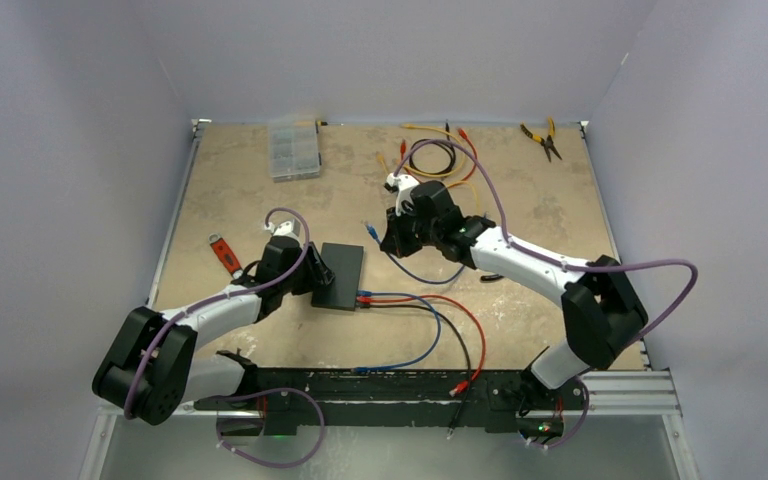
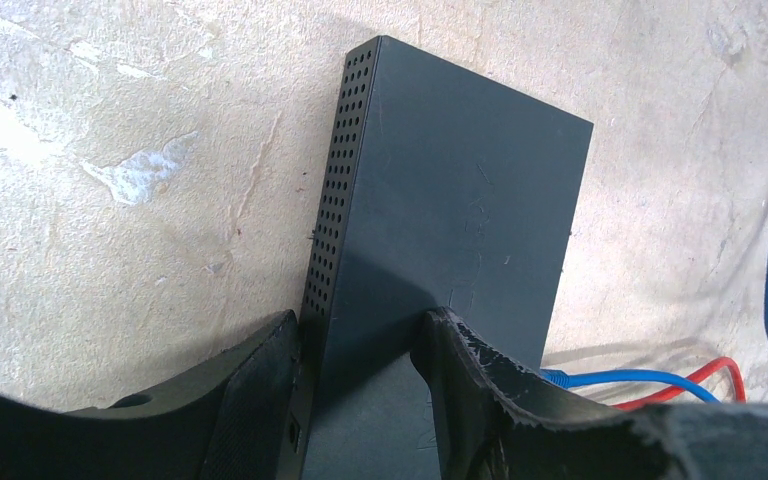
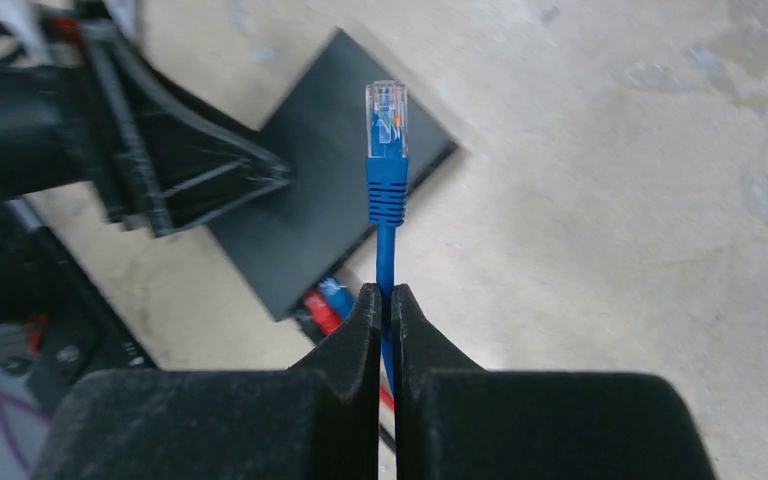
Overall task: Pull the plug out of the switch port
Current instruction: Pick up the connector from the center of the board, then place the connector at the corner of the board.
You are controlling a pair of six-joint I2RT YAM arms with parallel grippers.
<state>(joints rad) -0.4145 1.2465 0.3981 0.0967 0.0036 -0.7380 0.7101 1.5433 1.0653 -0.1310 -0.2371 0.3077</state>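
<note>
The flat black switch (image 1: 340,275) lies mid-table. My left gripper (image 1: 312,272) is part open at its left end: in the left wrist view (image 2: 360,345) one finger presses the perforated side and the other rests on the top face of the switch (image 2: 460,200). My right gripper (image 1: 392,238) is shut on a blue cable just below its clear plug (image 1: 370,230). The plug (image 3: 386,118) is free of the switch (image 3: 310,215) and stands up from the closed right gripper (image 3: 385,295), above and right of the box.
Blue, red and black cables (image 1: 365,298) stay plugged in the switch's near-right edge and run toward the front rail. A clear compartment box (image 1: 293,148), a cable bundle (image 1: 440,155) and pliers (image 1: 542,138) lie at the back. A red tool (image 1: 225,254) lies left.
</note>
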